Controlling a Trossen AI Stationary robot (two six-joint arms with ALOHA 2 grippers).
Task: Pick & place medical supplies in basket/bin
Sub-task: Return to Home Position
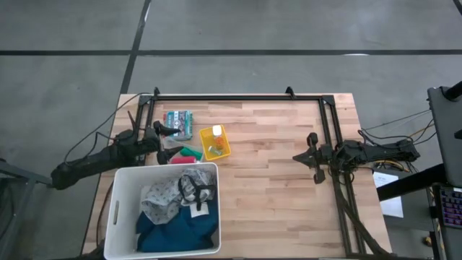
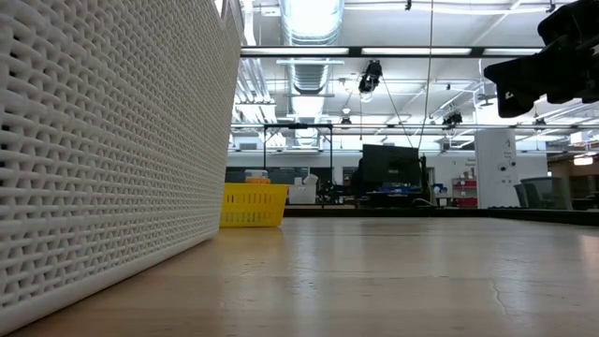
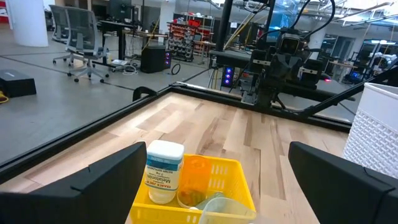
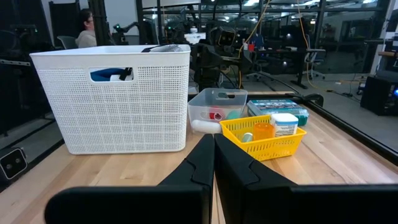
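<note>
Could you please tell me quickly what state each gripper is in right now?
Left gripper: open, holding nothing.
Right gripper: closed, holding nothing.

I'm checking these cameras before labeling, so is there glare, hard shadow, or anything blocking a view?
High view: even light, no hard shadows. Low view: the white bin fills the picture's left; ceiling lights glare above. Left wrist view: the open left gripper frames the yellow bin. Right wrist view: the shut right gripper hides some tabletop.

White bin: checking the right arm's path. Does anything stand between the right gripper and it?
Nothing visible: bare table between the right gripper and the white bin; the yellow basket sits off the line.
</note>
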